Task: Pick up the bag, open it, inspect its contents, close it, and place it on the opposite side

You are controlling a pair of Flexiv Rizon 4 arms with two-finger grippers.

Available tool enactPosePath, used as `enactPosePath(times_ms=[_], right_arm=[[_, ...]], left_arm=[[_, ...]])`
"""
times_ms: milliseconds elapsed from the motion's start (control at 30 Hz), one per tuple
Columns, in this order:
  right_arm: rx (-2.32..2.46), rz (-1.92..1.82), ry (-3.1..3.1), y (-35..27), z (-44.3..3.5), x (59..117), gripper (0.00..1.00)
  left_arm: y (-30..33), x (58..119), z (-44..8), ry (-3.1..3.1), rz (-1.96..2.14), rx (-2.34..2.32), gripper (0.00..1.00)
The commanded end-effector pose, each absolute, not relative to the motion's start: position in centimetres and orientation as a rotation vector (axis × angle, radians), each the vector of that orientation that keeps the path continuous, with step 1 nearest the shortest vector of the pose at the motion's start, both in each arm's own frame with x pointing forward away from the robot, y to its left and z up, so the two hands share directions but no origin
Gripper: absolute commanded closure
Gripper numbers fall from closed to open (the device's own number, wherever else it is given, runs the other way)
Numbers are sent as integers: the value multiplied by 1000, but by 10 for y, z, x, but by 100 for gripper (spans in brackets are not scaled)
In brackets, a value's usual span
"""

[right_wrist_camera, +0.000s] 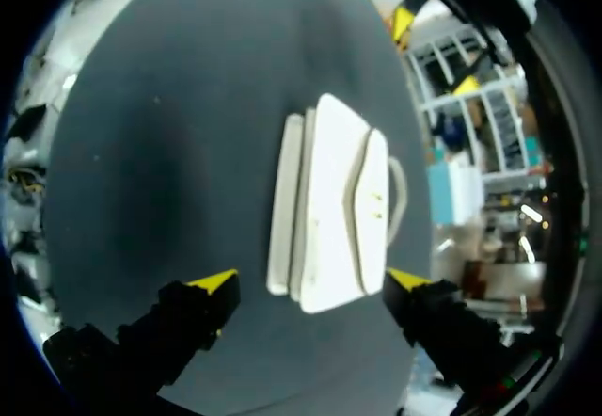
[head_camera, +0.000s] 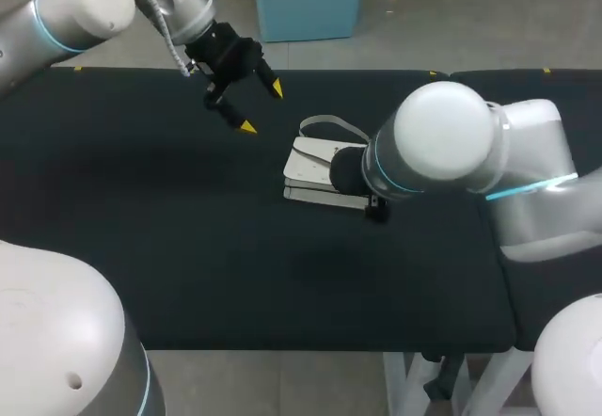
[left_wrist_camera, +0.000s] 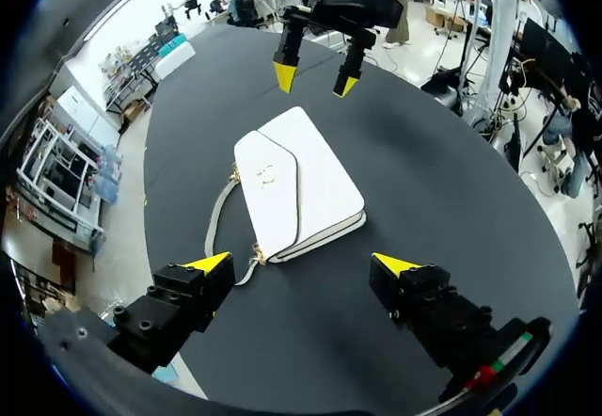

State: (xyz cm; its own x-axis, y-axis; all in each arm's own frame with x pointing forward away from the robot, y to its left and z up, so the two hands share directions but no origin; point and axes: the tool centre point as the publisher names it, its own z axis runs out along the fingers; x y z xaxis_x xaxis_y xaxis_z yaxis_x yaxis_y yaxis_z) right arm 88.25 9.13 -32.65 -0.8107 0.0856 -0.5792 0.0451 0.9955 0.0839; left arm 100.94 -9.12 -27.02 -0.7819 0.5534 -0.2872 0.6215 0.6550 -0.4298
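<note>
A white flap bag (head_camera: 308,165) lies flat and closed near the middle of the black table (head_camera: 141,209), its grey strap (head_camera: 331,125) looped toward the far side. My left gripper (head_camera: 261,107) hovers open above the table, just left of and behind the bag. In the left wrist view the bag (left_wrist_camera: 299,186) lies ahead of the open left gripper (left_wrist_camera: 303,264). My right gripper (right_wrist_camera: 311,280) hangs open over the bag (right_wrist_camera: 329,200), with nothing between its fingers. In the head view the right arm's wrist (head_camera: 350,171) covers the bag's right end and hides the right fingers.
The bulky right arm (head_camera: 442,138) reaches in over the table's right half. A seam (head_camera: 450,75) splits the table top at the far right. Dark bare cloth lies to the left of the bag and in front of it.
</note>
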Motion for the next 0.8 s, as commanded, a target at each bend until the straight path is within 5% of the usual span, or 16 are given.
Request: enactPosePath(times_ms=[33,233,333,533,800], right_arm=[[125,88,2483,100,-346,892,0],[147,90,2450,95,-351,900,2],[158,98,2439,92,-351,904,31],[159,100,2431,87,-357,910,49],[163,97,2423,82,-366,916,52]], left_arm=[[-93,999,-278,2423,-816,1008,0],[-92,998,-278,2402,-828,1028,0],[-92,998,-278,2402,-828,1028,0],[-91,996,-279,2329,-879,1113,0],[-98,990,-282,2299,-870,1173,0]])
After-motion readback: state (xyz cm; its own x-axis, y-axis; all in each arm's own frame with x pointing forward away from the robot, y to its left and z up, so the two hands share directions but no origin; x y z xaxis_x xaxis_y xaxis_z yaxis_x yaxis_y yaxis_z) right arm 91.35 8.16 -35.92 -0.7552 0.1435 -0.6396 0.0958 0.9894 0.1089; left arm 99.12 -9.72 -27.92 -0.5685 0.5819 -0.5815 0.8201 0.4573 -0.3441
